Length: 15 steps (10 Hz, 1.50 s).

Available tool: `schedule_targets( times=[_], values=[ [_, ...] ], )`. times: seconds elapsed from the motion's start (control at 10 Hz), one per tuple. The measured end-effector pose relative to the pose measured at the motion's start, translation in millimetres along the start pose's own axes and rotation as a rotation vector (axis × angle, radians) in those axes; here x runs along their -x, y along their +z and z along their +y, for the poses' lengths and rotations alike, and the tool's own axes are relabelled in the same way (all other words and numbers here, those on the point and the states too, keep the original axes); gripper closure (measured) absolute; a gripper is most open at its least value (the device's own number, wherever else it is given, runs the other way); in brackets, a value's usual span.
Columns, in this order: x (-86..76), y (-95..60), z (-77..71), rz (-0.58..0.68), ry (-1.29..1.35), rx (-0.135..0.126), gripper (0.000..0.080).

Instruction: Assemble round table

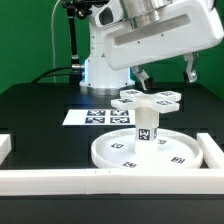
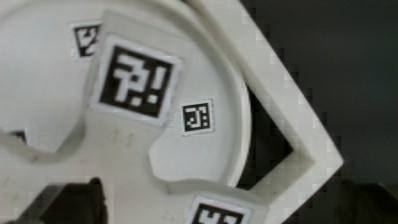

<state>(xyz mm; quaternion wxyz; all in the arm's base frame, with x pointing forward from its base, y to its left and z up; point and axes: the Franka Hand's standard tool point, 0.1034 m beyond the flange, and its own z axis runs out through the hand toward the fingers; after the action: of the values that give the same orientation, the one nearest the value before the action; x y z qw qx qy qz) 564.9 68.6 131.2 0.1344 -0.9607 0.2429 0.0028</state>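
**Round table standing assembled near the front rails, gripper parted above it**

Seen in the exterior view, low and right of centre: large rimmed disc point(image 1: 150, 152) lying flat on the black table point(image 1: 40, 110), tags dotted over its face. Rising upright from its middle, the short cylindrical post point(image 1: 146, 128), one tag facing the camera. Seated on top of the post, the flat cross-shaped piece point(image 1: 147, 101), level, arms spread, tags on its upper face.

Above and just right of the cross, the gripper point(image 1: 166, 72): fingers pointing down, clearly spread apart, nothing between them, clear of the cross.

Behind the disc, toward the centre left of the frame, the marker board point(image 1: 98, 117) flat on the table. Along the lower edge and right side, the white border rails point(image 1: 50, 180), the disc lying close inside them.

In the wrist view, filling the frame: the cross-shaped piece point(image 2: 134, 110) close up, white surface with several tags; dark fingertips visible at the bottom left and bottom right.
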Motion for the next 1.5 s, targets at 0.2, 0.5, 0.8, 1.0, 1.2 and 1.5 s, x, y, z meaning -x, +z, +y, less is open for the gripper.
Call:
schedule_targets(
  times=[0.2, 0.5, 0.8, 1.0, 1.2, 1.5],
  values=[
    [3.7, -1.5, -0.6, -0.059, -0.266, 0.059, 0.0151],
    [2.2, -2.0, 1.2, -0.071, -0.446, 0.060, 0.0151],
    [0.5, -1.9, 3.4, -0.073, -0.708, 0.061, 0.0151],
    [-2.2, -0.2, 8.8, -0.075, -1.061, 0.091, 0.0151],
    [-5.4, -1.2, 8.5, -0.081, -1.317, 0.133, 0.0151],
    [-7.6, -1.5, 12.6, -0.097, -1.482, 0.136, 0.0151]
  ],
)
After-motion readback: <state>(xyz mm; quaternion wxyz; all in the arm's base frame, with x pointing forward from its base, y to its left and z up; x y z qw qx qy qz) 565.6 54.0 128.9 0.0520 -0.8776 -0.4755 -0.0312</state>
